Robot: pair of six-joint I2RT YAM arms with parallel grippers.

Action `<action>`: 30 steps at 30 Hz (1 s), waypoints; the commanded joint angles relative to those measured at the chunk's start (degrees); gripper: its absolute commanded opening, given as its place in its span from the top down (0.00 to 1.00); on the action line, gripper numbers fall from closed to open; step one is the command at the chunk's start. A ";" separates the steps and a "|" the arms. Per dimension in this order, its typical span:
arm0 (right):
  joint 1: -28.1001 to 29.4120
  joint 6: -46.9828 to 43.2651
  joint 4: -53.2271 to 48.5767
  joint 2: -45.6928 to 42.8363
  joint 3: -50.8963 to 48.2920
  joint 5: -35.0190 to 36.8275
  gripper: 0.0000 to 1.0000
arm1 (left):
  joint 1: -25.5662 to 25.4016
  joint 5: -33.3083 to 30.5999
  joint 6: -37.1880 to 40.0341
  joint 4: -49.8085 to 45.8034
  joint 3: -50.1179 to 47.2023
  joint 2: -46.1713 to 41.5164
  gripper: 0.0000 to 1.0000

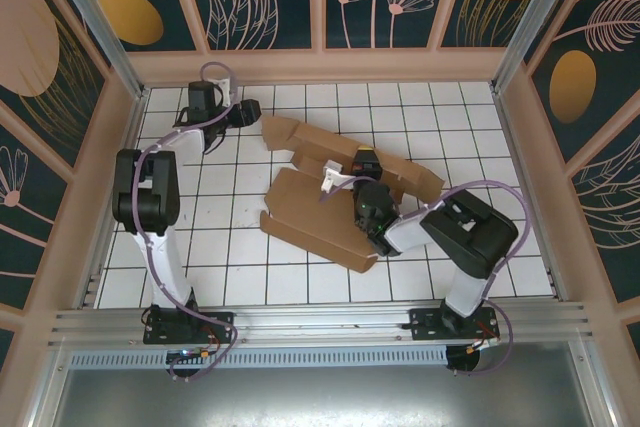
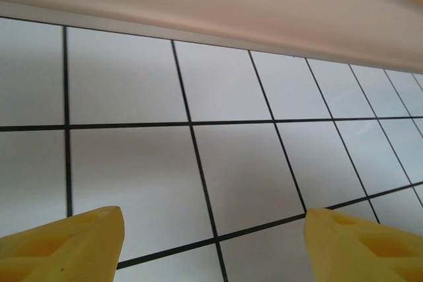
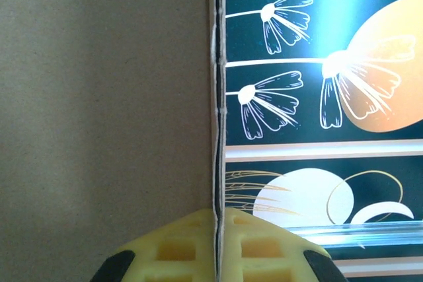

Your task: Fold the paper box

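The top view is brightly and evenly lit from above; short, soft shadows are cast on the white tiled table [image 1: 240, 277] along the edges of the brown corrugated cardboard sheet [image 1: 310, 212]. In the left wrist view a grey shadow band is laid across the tiles, and the yellow fingertips [image 2: 63, 246] of the left gripper [image 2: 211, 249] are blurred. In the right wrist view the cardboard is shaded darker toward the bottom, while the dark flowered wall panel [image 3: 317, 97] is rendered sharp.

paper box [image 1: 310, 209]: matt brown corrugated cardboard | tiles [image 1: 240, 247]: smooth white, faintly glossy | fingers [image 2: 66, 246]: yellow matt plastic | rail [image 1: 320, 322]: brushed metal
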 commanded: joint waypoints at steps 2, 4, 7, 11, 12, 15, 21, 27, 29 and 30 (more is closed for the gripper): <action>0.52 4.02 -5.88 -3.85 -1.11 -0.60 1.00 | -0.08 5.28 1.85 -1.66 1.97 1.88 0.28; 0.44 4.27 -6.32 -3.65 -0.94 -0.60 1.00 | -0.48 7.84 2.23 -2.60 2.37 2.22 0.28; 0.18 3.51 -4.56 -2.03 -0.21 -0.60 1.00 | -2.03 9.30 3.62 -4.26 2.20 2.58 0.28; -0.11 2.69 -2.84 -0.24 0.80 -0.69 1.00 | -3.90 12.23 4.73 -5.77 1.48 3.24 0.29; -0.16 2.80 -2.89 -0.16 0.91 -0.69 1.00 | -4.18 13.03 4.97 -5.76 1.11 3.20 0.29; -0.26 3.33 -3.50 -0.11 0.99 -0.85 1.00 | -4.41 15.72 5.65 -5.74 -0.28 2.69 0.29; -1.24 8.46 -13.10 -0.91 3.59 0.11 1.00 | -4.40 17.81 4.23 -4.51 -2.17 2.02 0.27; -3.61 24.39 -41.69 -4.65 11.05 -4.65 1.00 | -4.40 17.27 3.42 -6.32 0.63 3.34 0.24; -4.55 24.14 -42.55 -5.42 11.19 -5.15 1.00 | -4.41 16.99 3.48 -6.69 1.53 3.53 0.24; -4.98 23.59 -42.57 -5.61 11.19 -5.08 1.00 | -4.40 16.86 3.41 -6.94 2.24 3.82 0.23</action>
